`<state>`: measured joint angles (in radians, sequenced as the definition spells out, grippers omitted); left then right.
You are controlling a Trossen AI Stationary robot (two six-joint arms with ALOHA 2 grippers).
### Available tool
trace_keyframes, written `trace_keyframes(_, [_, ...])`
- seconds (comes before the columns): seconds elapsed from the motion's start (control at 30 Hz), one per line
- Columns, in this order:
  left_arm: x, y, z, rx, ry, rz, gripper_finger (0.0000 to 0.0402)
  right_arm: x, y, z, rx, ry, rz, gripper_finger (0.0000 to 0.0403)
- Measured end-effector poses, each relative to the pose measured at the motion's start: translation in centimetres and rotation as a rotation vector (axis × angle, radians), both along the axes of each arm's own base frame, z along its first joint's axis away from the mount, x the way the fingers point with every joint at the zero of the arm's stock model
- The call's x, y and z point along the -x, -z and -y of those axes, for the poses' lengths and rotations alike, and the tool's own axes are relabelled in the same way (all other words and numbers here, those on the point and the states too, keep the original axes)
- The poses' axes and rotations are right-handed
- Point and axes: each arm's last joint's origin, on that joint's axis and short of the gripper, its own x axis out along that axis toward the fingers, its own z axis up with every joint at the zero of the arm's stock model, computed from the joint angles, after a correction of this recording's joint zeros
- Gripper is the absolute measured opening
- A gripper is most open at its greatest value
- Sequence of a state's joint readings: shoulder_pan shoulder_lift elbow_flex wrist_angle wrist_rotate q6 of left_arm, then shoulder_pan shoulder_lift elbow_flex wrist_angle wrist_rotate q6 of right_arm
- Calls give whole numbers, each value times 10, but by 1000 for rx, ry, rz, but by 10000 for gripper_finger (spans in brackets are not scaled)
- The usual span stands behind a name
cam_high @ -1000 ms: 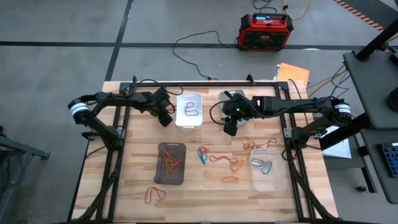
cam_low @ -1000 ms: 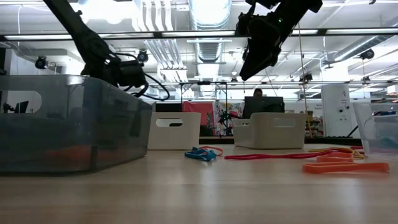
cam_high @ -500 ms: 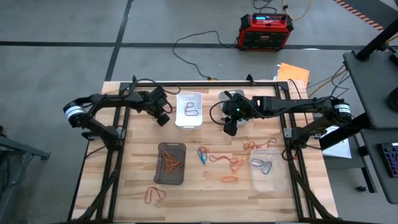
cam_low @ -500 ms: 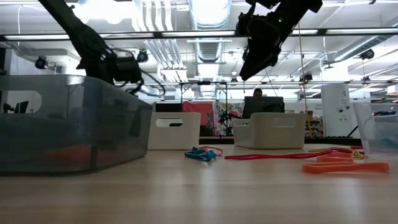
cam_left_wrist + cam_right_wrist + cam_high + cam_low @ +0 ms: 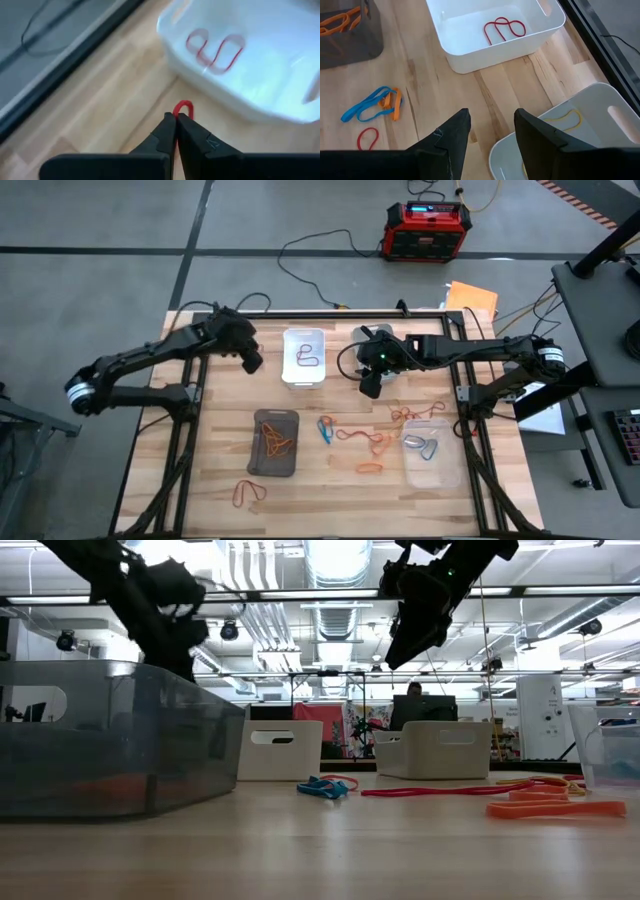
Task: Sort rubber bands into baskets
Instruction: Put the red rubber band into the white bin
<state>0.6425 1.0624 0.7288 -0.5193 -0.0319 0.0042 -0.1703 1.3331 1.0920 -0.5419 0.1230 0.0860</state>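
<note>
Just off the left side of the white basket, the left gripper hangs over the table with its fingers pinched together on a red rubber band. In the left wrist view only a small red loop pokes out past the tips.

That's the relation that matters here. The white basket sits beside those fingers, toward the table's middle, and it has 1 red band lying in it. So I'd guess the red one in hand belongs there too, and the carry is a short sideways hop over the near wall. The basket's long axis runs front to back, so there's a long edge to cross.

The right gripper hovers over the near edge of the light grey basket, fingers spread apart and empty. A yellowish band lies inside that basket.

Some of the loose stuff, a blue band and some orange bands, lies on the table between the dark basket and the clear basket, nearer the right arm.
</note>
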Motion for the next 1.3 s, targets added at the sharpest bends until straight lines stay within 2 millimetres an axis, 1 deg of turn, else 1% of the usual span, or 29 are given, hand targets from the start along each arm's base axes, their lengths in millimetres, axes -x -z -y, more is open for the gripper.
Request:
trace_keyframes(0.1, [1,-20,2,-49,22,85,0,0,0,0,0,0,0,151])
trace_keyframes(0.27, [-3,-46,2,-122,62,201,0,0,0,0,0,0,0,150])
trace_keyframes(0.37, [-11,-55,2,-140,130,288,0,1,1,0,-3,0,-18,151])
trace_keyframes(0.47, [-21,-59,1,-156,180,353,0,4,2,-1,-15,10,-44,151])
trace_keyframes(0.7, [-44,-52,1,-157,232,388,0,6,3,-1,-26,21,-55,151])
trace_keyframes(0.83, [-54,-43,0,-138,242,369,0,7,3,-1,-23,26,-71,151])
trace_keyframes(1.03, [-70,-25,-3,-92,242,322,0,8,1,-1,-25,31,-61,150])
trace_keyframes(1.3, [-82,-8,-9,-62,241,281,0,11,-4,-2,-25,34,-41,150])
